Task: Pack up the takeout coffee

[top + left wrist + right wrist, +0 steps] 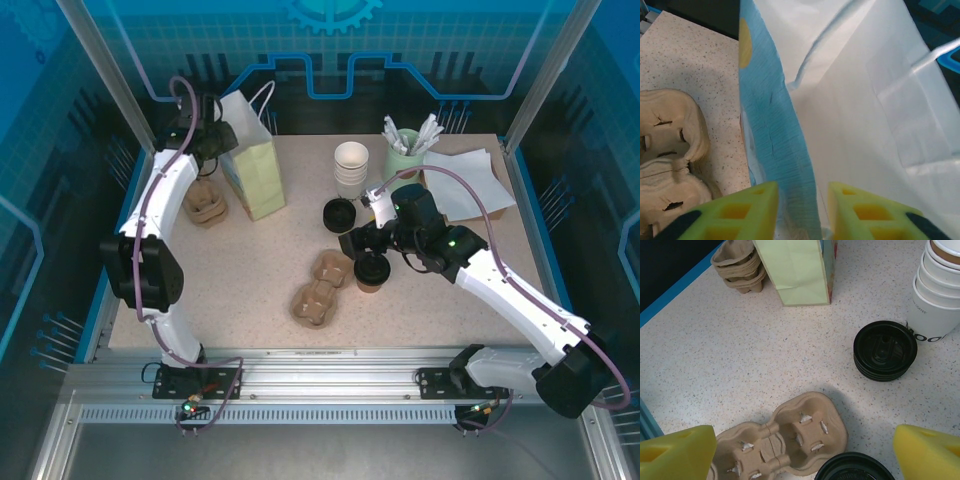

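Observation:
The takeout coffee (371,272), a brownish paper cup with a black lid, stands upright mid-table, next to a two-cup pulp carrier (320,290). My right gripper (365,245) hovers just above and behind the cup, wide open and empty. In the right wrist view the lid (855,469) shows at the bottom edge between the spread yellow fingers (680,452) of that gripper (805,445), with the carrier (785,440) to its left. At the back left, my left gripper (222,135) is at the rim of the pale green paper bag (250,170). In the left wrist view that gripper (803,192) straddles the bag's blue side wall (775,130), jaws narrow with a small gap.
A stack of loose black lids (338,213) and a stack of white cups (351,165) stand behind the coffee. More pulp carriers (205,203) are piled left of the bag. A green cup of utensils (405,150) and white papers (465,185) sit at the back right.

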Tool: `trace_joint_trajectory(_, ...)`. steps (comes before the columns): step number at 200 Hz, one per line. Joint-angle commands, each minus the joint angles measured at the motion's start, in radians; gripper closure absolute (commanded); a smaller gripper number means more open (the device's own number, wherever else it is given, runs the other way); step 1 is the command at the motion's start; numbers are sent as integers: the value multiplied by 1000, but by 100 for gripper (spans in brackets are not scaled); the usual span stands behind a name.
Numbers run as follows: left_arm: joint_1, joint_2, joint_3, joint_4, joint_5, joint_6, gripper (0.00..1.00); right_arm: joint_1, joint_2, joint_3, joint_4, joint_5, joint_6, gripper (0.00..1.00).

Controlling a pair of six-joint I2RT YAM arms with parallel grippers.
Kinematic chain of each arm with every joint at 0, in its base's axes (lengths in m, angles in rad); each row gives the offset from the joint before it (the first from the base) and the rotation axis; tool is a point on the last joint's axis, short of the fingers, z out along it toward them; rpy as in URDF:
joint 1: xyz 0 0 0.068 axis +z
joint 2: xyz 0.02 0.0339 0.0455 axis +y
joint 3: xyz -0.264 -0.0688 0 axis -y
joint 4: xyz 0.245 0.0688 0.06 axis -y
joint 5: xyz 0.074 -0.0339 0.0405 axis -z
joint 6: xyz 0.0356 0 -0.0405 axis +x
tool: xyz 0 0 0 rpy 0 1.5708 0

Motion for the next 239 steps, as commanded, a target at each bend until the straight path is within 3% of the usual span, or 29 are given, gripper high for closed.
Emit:
trace_joint_trajectory(1,15,10,42,-22,20,31,75,15,10,5,17,-13,18,8)
trace_joint_trajectory(73,14,-99,2,-114,86,111,100,16,-12,22,-22,24,-4,7)
trace_joint_trajectory(119,-4,-322,-231,-119,163,217,100,11,-55,43,-56,58,-34,7)
trace_joint_trajectory(159,-1,-465,-396,-111,340,375,100,-3,-82,49,-73,62,-58,7)
trace_joint_trajectory(204,15,-476,-407,-88,564,420,100,-10,-84,35,-65,47,-60,7)
trace_joint_trajectory(239,18,-426,-379,-84,632,476,100,-11,-94,22,-65,51,-58,6)
